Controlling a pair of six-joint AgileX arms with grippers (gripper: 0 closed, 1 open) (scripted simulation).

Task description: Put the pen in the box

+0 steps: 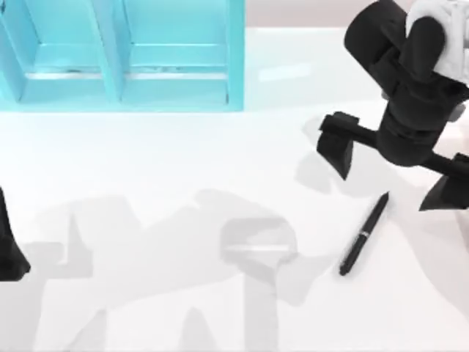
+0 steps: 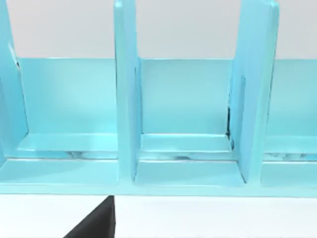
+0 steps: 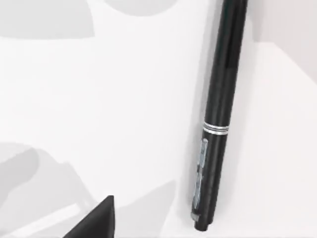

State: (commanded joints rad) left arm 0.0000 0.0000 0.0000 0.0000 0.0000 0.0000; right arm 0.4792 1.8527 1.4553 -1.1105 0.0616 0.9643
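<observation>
Black and slim, ringed in silver at the middle: one pen (image 1: 364, 235) lying flat on the white tabletop (image 1: 183, 169), at about four o'clock from the tabletop's centre in the top view, running on a slant from one o'clock down to seven o'clock. Touching nothing but the tabletop. Not yet lifted, not yet gripped, so the whole job looking still ahead: closing on the pen, raising it, carrying it across to the box, letting go.

Hovering just past the pen's one o'clock end, the right gripper (image 1: 392, 169), jaws standing wide apart, one finger toward nine o'clock and the other toward three o'clock of the wrist, neither touching the pen. In the right wrist view, the pen (image 3: 218, 119) lying beside a single dark fingertip (image 3: 94, 220), clearly apart from it.

Sitting at eleven o'clock on the tabletop, well apart from the pen: one turquoise box (image 1: 124, 55), split by upright dividers into compartments, two showing from above and a third partly showing in the left wrist view (image 2: 188, 119). All compartments on show empty.

Parked low at the nine o'clock edge, the left gripper (image 1: 11, 257); cannot tell how its jaws are standing.

Counting up: one pen, one box, two grippers.
</observation>
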